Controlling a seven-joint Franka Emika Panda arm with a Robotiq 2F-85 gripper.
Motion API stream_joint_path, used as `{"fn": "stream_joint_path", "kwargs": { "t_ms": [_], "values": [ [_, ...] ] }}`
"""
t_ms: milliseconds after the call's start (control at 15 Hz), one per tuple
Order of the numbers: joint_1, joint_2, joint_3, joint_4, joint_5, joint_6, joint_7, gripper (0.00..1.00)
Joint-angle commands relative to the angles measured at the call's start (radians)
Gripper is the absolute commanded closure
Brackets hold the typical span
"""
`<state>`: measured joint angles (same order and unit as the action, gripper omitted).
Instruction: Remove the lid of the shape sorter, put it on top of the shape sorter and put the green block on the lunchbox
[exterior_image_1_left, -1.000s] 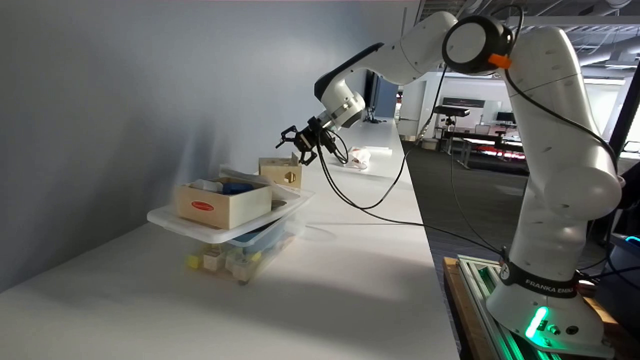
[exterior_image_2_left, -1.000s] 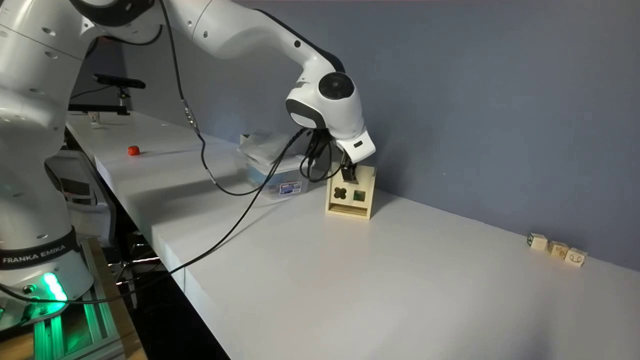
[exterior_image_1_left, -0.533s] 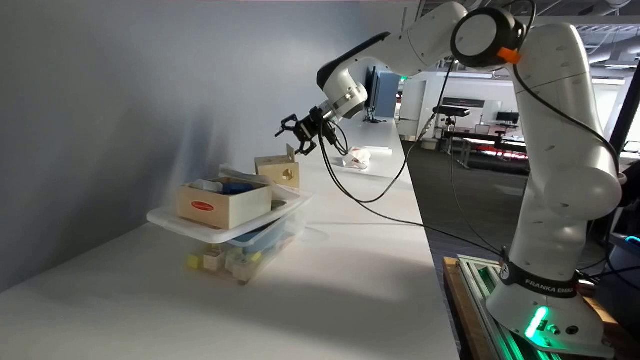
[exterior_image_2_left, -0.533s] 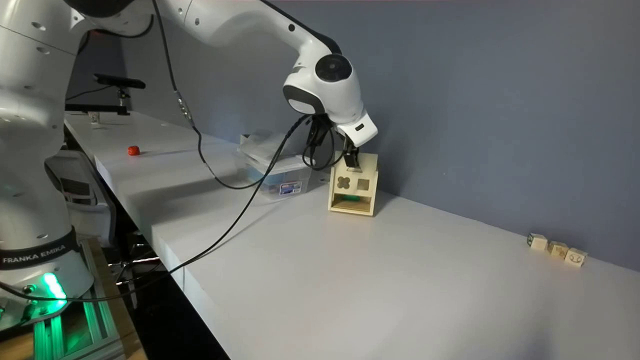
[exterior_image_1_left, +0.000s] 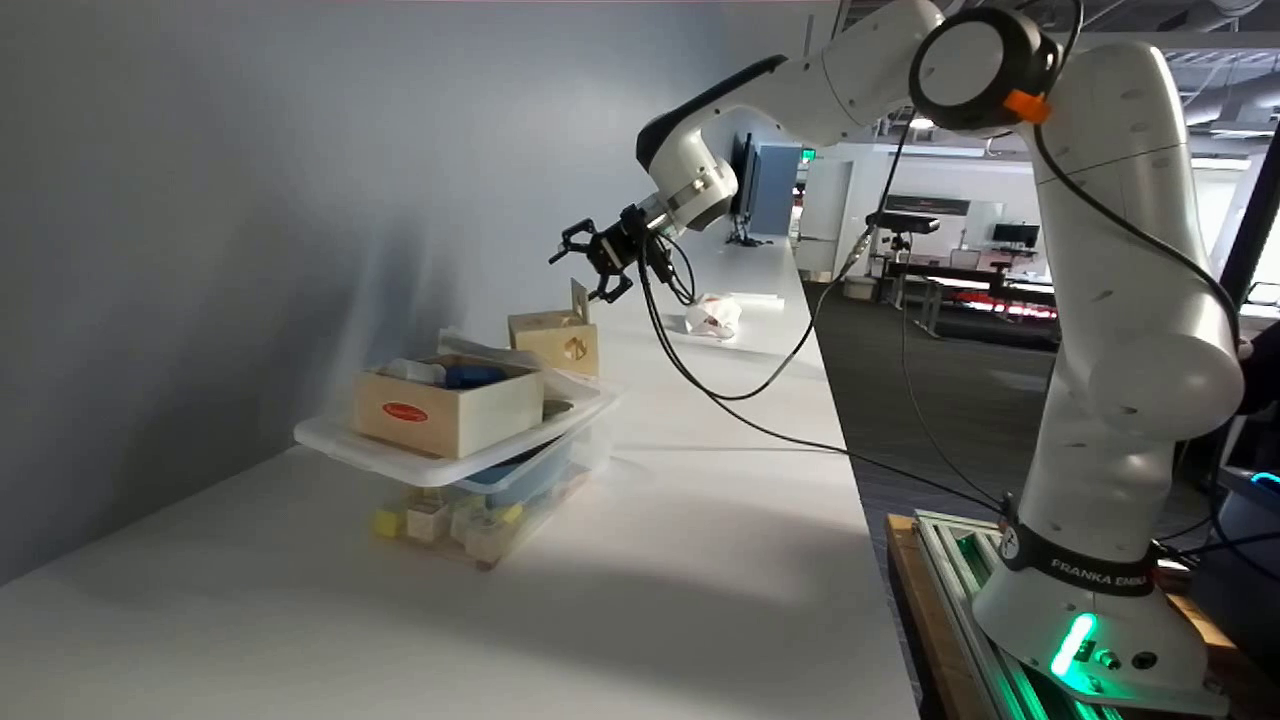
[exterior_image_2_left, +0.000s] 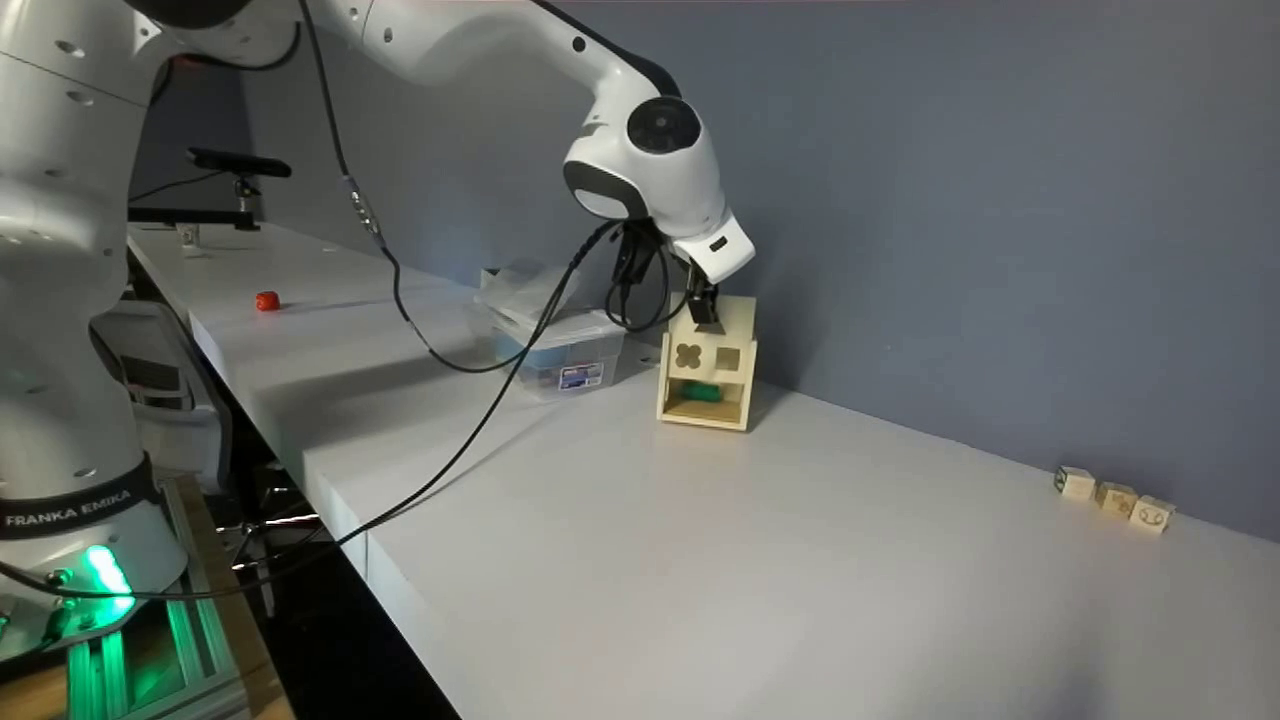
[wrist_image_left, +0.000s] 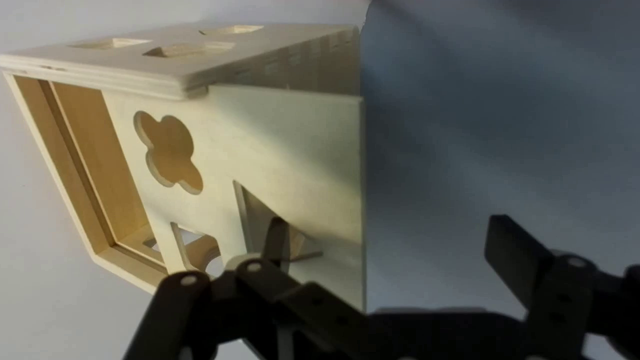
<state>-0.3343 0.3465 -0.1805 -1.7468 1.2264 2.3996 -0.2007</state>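
The pale wooden shape sorter (exterior_image_2_left: 664, 395) stands upright on the table. Its lid (exterior_image_2_left: 738, 318) is slid partway up and sticks out above the top, leaving a low opening where the green block (exterior_image_2_left: 701, 392) shows. The wrist view shows my gripper (wrist_image_left: 390, 232) with its jaws wide apart. One of its fingers (wrist_image_left: 276, 245) reaches into the triangular hole of the lid, while the opposite one hangs in free air. Hidden from the wrist view is the green block. The lunchbox (exterior_image_2_left: 590, 352), a clear plastic container with a pale lid, stands beside the sorter.
A low wooden box (exterior_image_1_left: 500, 420) with a red mark sits on the lunchbox. The wall rises close behind the sorter. A red block (exterior_image_2_left: 267, 300) and three small wooden blocks (exterior_image_2_left: 1115, 498) lie farther off. A cable (exterior_image_1_left: 760, 425) hangs low from the arm.
My gripper has risen, and the lid has slid upward with it. The opening at the sorter's bottom has grown, bringing the green block into view. The jaws have stayed wide.
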Motion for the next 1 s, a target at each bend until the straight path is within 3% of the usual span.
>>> {"fn": "stream_joint_path", "kwargs": {
  "t_ms": [0,600,933],
  "values": [
    [-0.004,-0.050,0.010,-0.024,0.075,-0.016,-0.061,0.00],
    [0.002,-0.133,-0.003,-0.039,0.193,-0.074,-0.180,0.00],
    [0.009,-0.126,-0.010,-0.025,0.197,-0.101,-0.176,0.00]
  ]
}}
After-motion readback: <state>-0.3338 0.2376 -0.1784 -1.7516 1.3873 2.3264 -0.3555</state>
